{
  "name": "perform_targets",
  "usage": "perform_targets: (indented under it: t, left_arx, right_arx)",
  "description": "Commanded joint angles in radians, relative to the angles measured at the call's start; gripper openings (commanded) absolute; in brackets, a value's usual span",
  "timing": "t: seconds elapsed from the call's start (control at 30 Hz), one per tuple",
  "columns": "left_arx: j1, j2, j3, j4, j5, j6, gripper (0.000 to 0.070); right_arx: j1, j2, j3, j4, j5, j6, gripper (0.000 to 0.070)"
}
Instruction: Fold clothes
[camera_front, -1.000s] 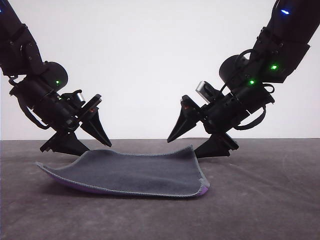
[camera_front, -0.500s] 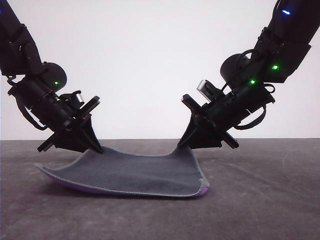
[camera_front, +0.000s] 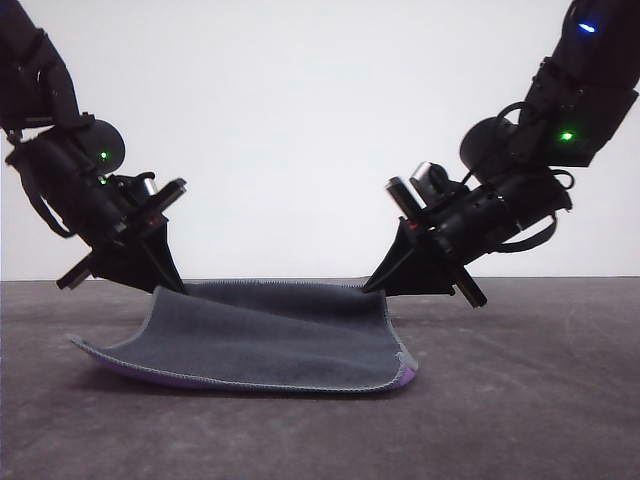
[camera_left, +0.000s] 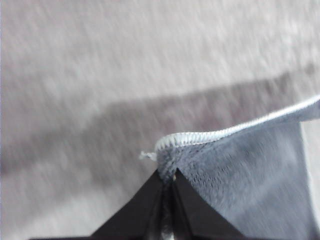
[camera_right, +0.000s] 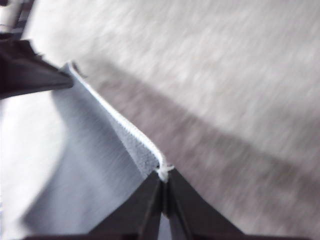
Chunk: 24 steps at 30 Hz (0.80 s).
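The clothes (camera_front: 270, 340) are one small square cloth, dark grey face up, with a purple underside showing along the near edge. Its near edge rests on the table while the far edge is raised. My left gripper (camera_front: 172, 284) is shut on the far left corner and my right gripper (camera_front: 376, 286) is shut on the far right corner. In the left wrist view the black fingertips (camera_left: 150, 200) pinch the stitched corner of the cloth (camera_left: 240, 170). The right wrist view has the fingertips (camera_right: 145, 200) pinching the other corner of the cloth (camera_right: 95, 165), with the left gripper (camera_right: 30, 72) beyond.
The cloth lies on a flat grey table (camera_front: 530, 400) with bare surface on both sides and in front. A plain white wall (camera_front: 300, 120) stands behind the table's far edge.
Both grippers went from open above the far corners to shut on them. They have since lifted the far edge a little, and the arms have risen slightly.
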Motion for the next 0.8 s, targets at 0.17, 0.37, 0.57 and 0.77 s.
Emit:
perform_targets:
  t: [0.17, 0.37, 0.57, 0.77]
  left_arx:
    - [-0.004, 0.023, 0.061, -0.239, 0.023, 0.138, 0.0]
    - [-0.006, 0.023, 0.062, -0.35, 0.087, 0.19, 0.0]
    - [-0.011, 0.023, 0.063, -0.379, 0.135, 0.204, 0.0]
    - [-0.018, 0.023, 0.063, -0.481, 0.173, 0.234, 0.0]
  right_arx:
    - [-0.002, -0.027, 0.02, -0.171, -0.133, -0.083, 0.001]
    - [0.003, -0.078, 0.02, -0.367, -0.13, -0.208, 0.0011]
    - [0.003, -0.11, 0.02, -0.456, -0.133, -0.254, 0.0012]
    - [0.006, -0.12, 0.02, -0.53, -0.132, -0.297, 0.0012]
